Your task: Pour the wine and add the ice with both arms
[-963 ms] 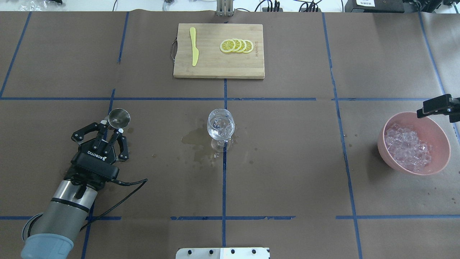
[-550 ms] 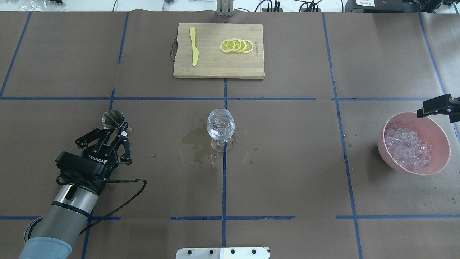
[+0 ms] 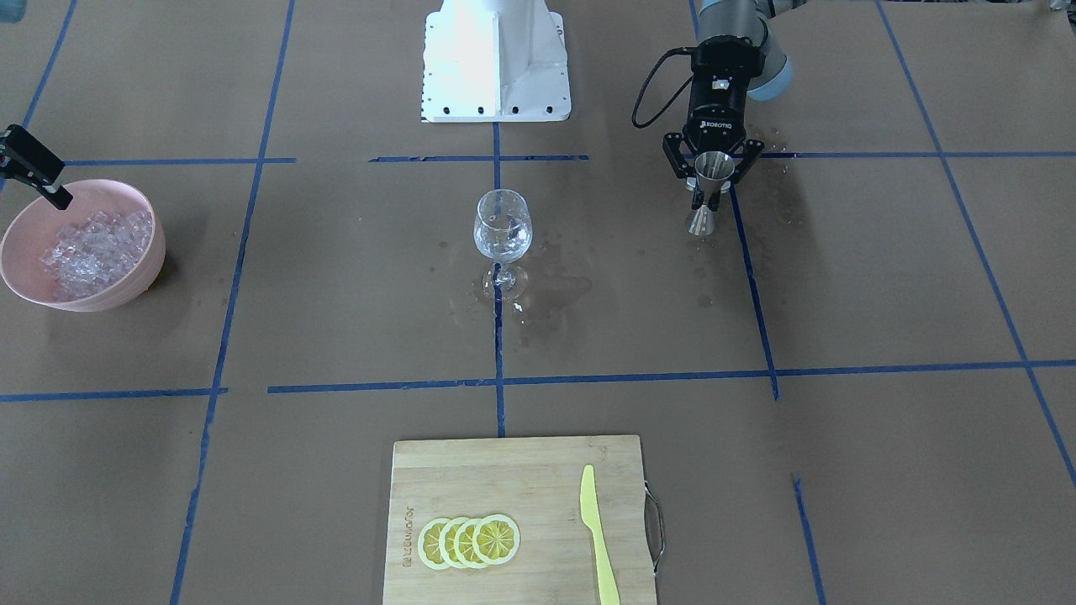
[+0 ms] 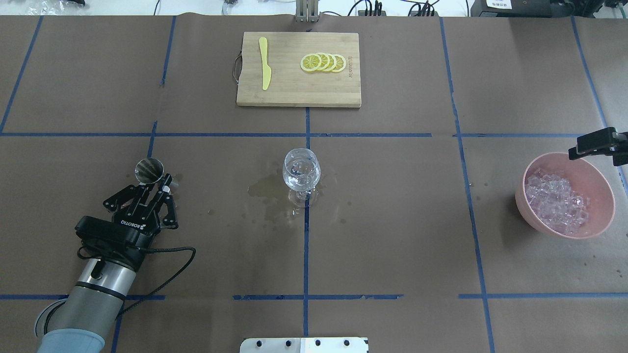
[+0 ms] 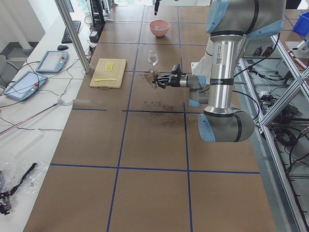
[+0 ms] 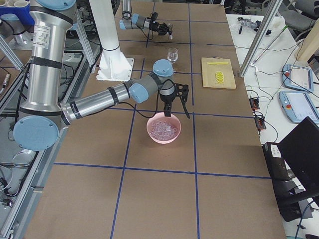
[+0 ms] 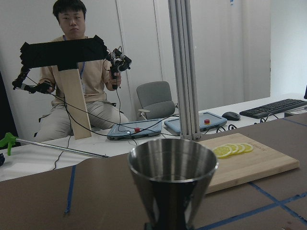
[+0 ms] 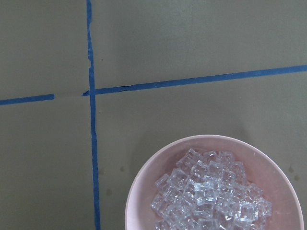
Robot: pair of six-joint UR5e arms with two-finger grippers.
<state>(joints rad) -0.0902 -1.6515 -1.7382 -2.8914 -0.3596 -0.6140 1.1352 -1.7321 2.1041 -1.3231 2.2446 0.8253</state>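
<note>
- Left gripper (image 4: 156,184): you see its fingers closed on the waist of the small double-cone steel measuring cup (image 4: 149,169). The cup is upright, mouth up, well above the brown paper table cover (image 4: 392,220). Its foot is clear of the paper.
- Dark wet patch (image 4: 267,191): spilled liquid on the paper, just beside the glass foot.
- Clear stemmed wine glass (image 4: 301,169): it stands upright at the table's middle. The wine (image 3: 503,239), a shallow and almost colourless pool, lies in its bowl, so the pouring step looks finished.
- Round pink bowl (image 4: 549,156): it sits well apart from the glass, near the right edge, and holds the ice (image 4: 557,201) in a heap of clear cubes.
- Right gripper (image 6: 176,114): it hangs over the bowl's far rim with its fingers spread and nothing between them.
- Step in hand, as judged: parking the measuring cup. Next, you would release it, then lower the right fingers into the heap, close on one cube and carry it across to the glass mouth.
</note>
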